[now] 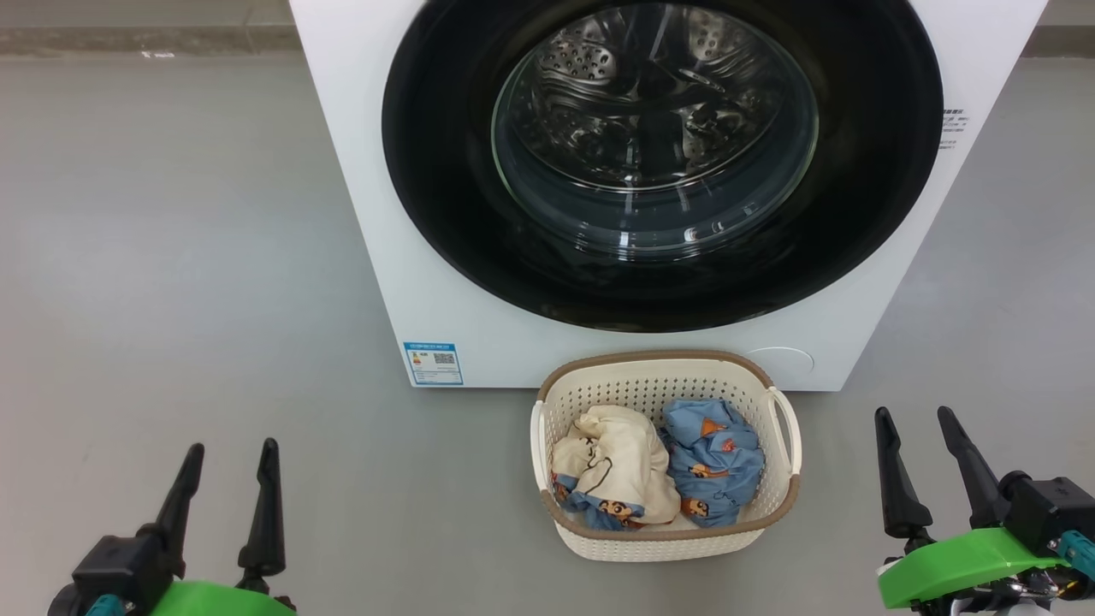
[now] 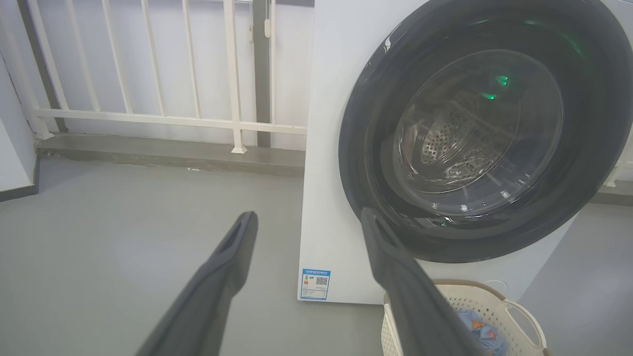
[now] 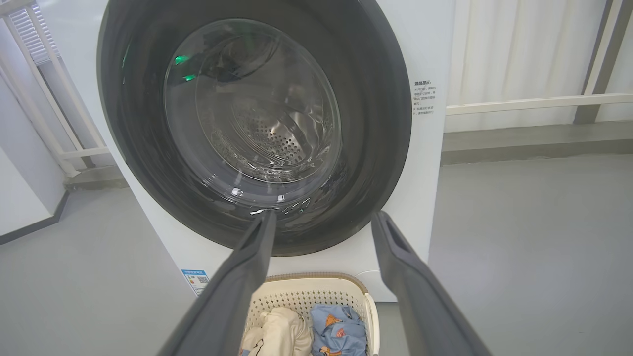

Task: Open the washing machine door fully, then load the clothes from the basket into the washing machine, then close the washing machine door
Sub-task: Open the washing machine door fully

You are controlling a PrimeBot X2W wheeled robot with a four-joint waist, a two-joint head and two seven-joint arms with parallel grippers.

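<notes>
Head view, basket between fingers, well apart

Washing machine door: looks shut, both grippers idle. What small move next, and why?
Probably lift one gripper toward the rim of the door to start opening it. The door lies flush on the washing machine, the clothes lie in the basket, and the left gripper and right gripper are open, low, touching nothing. I cannot tell which side opens.

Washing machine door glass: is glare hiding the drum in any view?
Head view: white streaks low on the washing machine door, drum readable. Left wrist view: two green glints on it. Right wrist view: green glints too, drum visible.
</notes>
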